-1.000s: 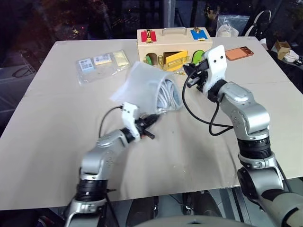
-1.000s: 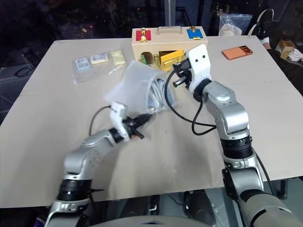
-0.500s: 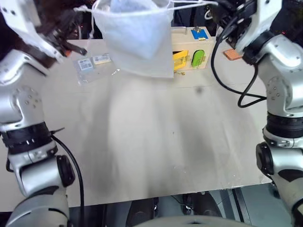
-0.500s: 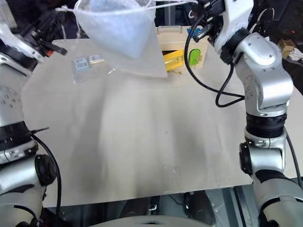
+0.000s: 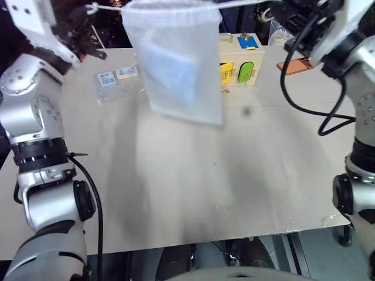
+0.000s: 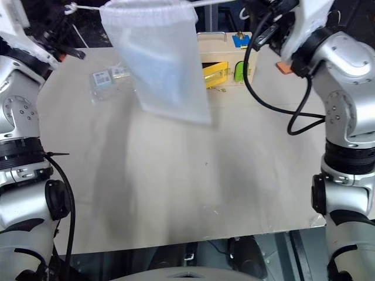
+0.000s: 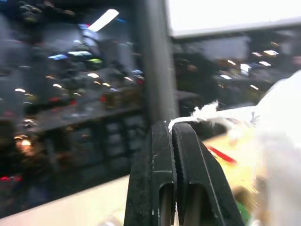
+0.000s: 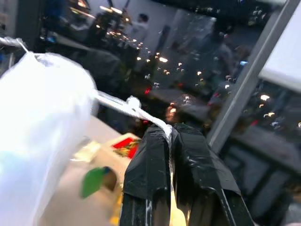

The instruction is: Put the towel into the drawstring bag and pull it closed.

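I am holding the bag (image 5: pixel 179 64) up over the bench (image 5: pixel 176 187), no longer lying on it. My left hand (image 7: pixel 173 128) and right hand (image 8: pixel 170 134) are each clamping a cord (image 8: pixel 120 103), stretching the mouth shut; the towel (image 5: pixel 170 73) is showing inside.

drawstring bag (image 6: pixel 158 64) hanging above table (image 6: pixel 176 193), towel (image 6: pixel 149 58) inside, wooden box (image 6: pixel 225 55) behind

You have a beige table (image 5: pixel 176 193) below. At its far side lie a clear packet bag (image 5: pixel 120 81), a wooden latch box (image 5: pixel 240 58) and an orange phone (image 5: pixel 297 65).
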Robot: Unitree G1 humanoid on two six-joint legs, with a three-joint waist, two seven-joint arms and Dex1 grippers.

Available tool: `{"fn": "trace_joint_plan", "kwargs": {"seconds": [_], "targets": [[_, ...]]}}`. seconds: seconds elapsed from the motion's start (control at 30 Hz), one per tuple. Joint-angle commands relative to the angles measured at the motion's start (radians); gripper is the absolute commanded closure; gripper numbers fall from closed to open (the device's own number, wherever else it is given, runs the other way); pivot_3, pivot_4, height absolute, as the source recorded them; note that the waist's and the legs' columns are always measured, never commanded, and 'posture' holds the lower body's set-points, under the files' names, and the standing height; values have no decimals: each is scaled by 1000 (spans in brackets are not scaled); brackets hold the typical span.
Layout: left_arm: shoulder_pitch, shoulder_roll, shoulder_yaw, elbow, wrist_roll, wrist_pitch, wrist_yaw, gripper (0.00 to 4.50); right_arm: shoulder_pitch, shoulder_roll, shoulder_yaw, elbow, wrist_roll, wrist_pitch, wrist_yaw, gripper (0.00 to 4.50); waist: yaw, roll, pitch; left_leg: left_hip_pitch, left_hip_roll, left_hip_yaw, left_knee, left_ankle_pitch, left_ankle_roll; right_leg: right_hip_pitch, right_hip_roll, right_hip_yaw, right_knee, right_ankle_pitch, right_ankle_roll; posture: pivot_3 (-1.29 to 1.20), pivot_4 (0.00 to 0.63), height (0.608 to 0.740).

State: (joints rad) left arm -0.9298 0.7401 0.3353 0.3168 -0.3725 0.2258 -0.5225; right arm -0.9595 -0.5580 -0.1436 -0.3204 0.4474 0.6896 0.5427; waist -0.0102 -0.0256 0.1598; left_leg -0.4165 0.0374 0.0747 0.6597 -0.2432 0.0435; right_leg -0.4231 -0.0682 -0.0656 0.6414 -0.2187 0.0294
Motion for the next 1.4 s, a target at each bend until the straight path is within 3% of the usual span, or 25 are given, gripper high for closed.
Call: {"fn": "trace_joint_plan", "kwargs": {"seconds": [0.03,0.13,0.23,0.47,0.7,0.93,1.03,1.13,1.3,1.4], "targets": [[-43,3,36,33,4,-31,42,4441,-126,-19,-90,-11,58,13,-39,4500,-3,1,1,0,0,0,0,0,0,0,0,0,0,0,0,0,150,740],[5,-2,10,60,46,-60,42,4441,11,-75,-1,36,-44,-47,-3,4500,0,-3,-1,-1,0,2,1,0,0,-3,-1,1,2,0,0,0,150,740],[7,20,7,122,102,-121,74,4441,56,-109,-8,105,-112,-90,-46,4500,-1,-7,-1,1,1,1,0,0,0,1,-1,-1,0,0,0,0,150,740],[27,116,23,360,259,-175,334,4441,83,-190,-108,311,-296,-164,-280,4500,-2,-5,2,0,1,5,1,0,0,-3,-1,2,2,0,0,0,150,740],[31,139,68,462,237,-174,456,4441,105,-273,-201,416,-363,-242,-420,4500,0,-5,2,-2,1,9,-1,0,0,-6,-3,3,1,0,0,0,150,740],[-79,166,34,544,236,-305,414,4441,51,-334,-188,470,-361,-312,-437,4500,-1,-5,2,-2,1,14,-1,0,0,-6,-2,2,1,0,1,0,150,740],[-119,105,44,502,142,-337,263,4441,31,-298,-189,430,-238,-315,-322,4500,-1,-5,2,-2,1,15,-1,0,0,-6,-2,3,1,0,1,0,150,740],[-37,43,7,356,48,-279,48,4441,109,-221,-245,233,62,-129,-164,4500,-1,-5,2,-2,1,16,0,0,0,-5,-2,3,1,0,1,0,150,740],[232,-39,-40,17,-89,-44,-121,4441,503,-206,-267,-157,460,84,84,4500,1,-5,1,-1,3,14,0,0,0,-2,-2,1,1,0,1,0,150,740],[408,-68,-87,-161,-120,70,-158,4441,751,-262,-132,-292,423,139,150,4500,-2,-5,2,-1,3,11,1,0,1,-1,-3,1,1,0,1,0,150,740]]}}
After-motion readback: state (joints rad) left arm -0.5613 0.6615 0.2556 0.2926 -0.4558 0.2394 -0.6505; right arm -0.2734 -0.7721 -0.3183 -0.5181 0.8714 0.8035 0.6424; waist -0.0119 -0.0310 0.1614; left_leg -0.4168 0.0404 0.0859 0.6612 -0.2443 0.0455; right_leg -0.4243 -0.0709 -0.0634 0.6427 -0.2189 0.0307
